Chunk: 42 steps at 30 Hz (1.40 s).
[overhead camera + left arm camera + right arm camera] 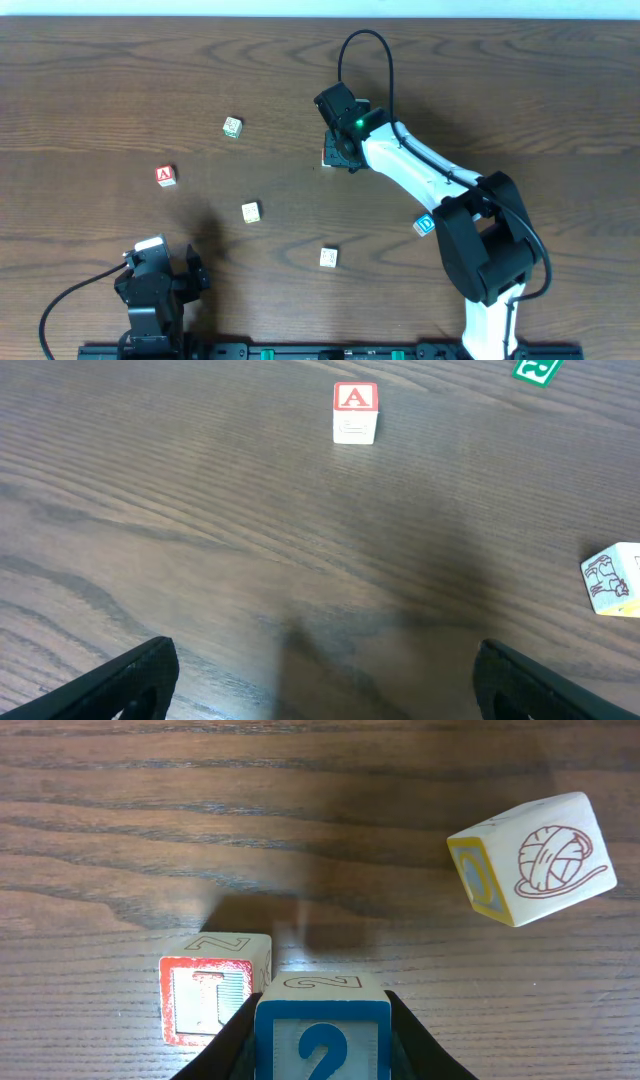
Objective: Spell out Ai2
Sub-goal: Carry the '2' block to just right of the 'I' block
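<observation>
**A:** where's the 2 block (322, 1020) at?

**B:** clamped in the right gripper (322, 1055), red-framed block (210, 1000) just beside it at 10 o'clock, yarn-picture block (530, 858) up at 1 o'clock. left gripper (320, 680) is spread wide, A block (355, 412) well off at its 12 o'clock.

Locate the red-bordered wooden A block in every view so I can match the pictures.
Overhead: the red-bordered wooden A block lies on the left, at mid-height.
Left wrist: top centre, A face upward.
Right wrist: not in it.
Shared landmark: the cream wooden block with an animal drawing, right of the A block and nearer the robot, in overhead and left wrist.
</observation>
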{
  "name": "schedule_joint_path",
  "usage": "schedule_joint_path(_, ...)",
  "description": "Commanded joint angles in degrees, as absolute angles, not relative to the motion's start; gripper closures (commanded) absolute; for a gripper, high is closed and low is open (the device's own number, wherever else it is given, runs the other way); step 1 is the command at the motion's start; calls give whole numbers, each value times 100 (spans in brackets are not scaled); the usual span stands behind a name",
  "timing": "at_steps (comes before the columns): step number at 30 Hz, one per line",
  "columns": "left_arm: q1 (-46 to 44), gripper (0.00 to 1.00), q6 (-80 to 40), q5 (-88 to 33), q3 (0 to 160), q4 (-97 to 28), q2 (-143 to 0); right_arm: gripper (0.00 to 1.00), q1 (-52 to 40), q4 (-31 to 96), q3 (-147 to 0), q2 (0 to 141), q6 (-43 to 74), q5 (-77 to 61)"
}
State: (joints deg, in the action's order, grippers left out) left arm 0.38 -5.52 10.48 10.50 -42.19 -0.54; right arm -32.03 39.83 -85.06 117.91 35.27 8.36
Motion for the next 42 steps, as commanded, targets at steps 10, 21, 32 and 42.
schedule_joint_path(10, 73, 5, -469, 1063, 958, -4322, -21, 99, -3151, 3955, -8388, 11638, 3422, 814)
schedule_joint_path(21, 73, 5, -469, 1063, 958, -4322, -21, 98, -3151, 3835, -8254, 11638, 3424, 810)
schedule_joint_path(32, 73, 5, -469, 1063, 958, -4322, -21, 83, -3153, 3785, -8232, 11638, 3424, 810)
schedule_joint_path(42, 73, 5, -469, 1063, 958, -4322, -21, 68, -3153, 3769, -8232, 11638, 3424, 810)
